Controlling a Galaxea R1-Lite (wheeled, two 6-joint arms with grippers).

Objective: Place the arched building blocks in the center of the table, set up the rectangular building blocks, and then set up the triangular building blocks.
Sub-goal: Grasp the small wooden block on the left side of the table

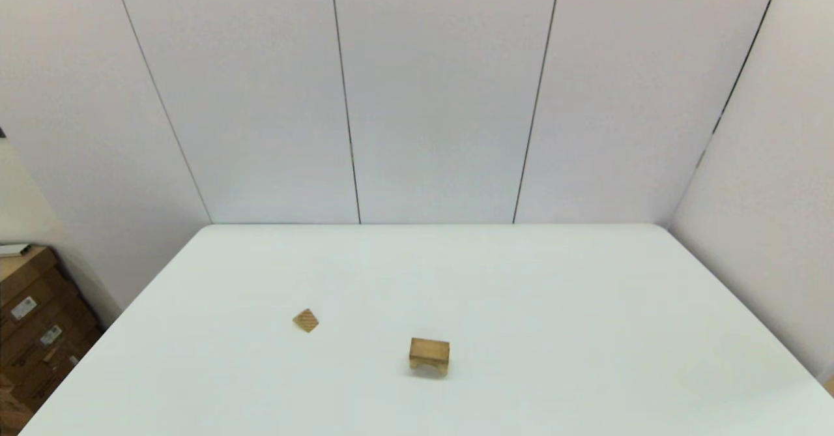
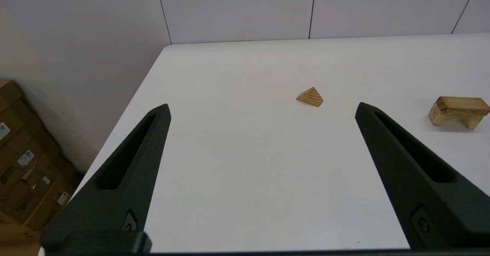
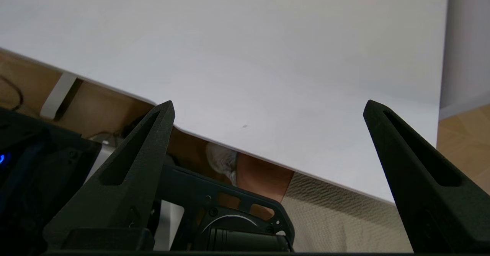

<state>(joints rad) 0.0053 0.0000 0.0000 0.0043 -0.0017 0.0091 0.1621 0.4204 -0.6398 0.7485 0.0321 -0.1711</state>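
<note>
1. While the white table (image 1: 586, 332) lies smooth and matt under the head camera, just two wooden pieces are seen on it, both toward the near side.
2. The arch (image 1: 429, 356) is found near the middle of the table's width: a chunky light-tan block, flat on top, standing on two short legs with the shallow curved cut-out facing down. Pale grain lines are picked out along its side in the left wrist view (image 2: 458, 111).
3. The wedge (image 1: 305, 320) is spotted to the arch's left and a little farther back, well apart from it. Small, triangular, and marked with dark diagonal stripes across its face (image 2: 310, 97), it rests flat on the table.
4. No plank can be made out in any view.
5. The left gripper (image 2: 262, 108) is held above the table's near left part, its two long black textured fingers spread wide. Nothing is gripped and nothing is touched; the wedge is framed between the fingertips, farther off, with the arch beyond the one finger.
6. The right gripper (image 3: 268, 106) is kept raised by the table's near edge, at the right corner, fingers equally wide apart and empty.
7. Brown cardboard boxes (image 1: 32, 332) are stacked on the floor left of the table.
</note>
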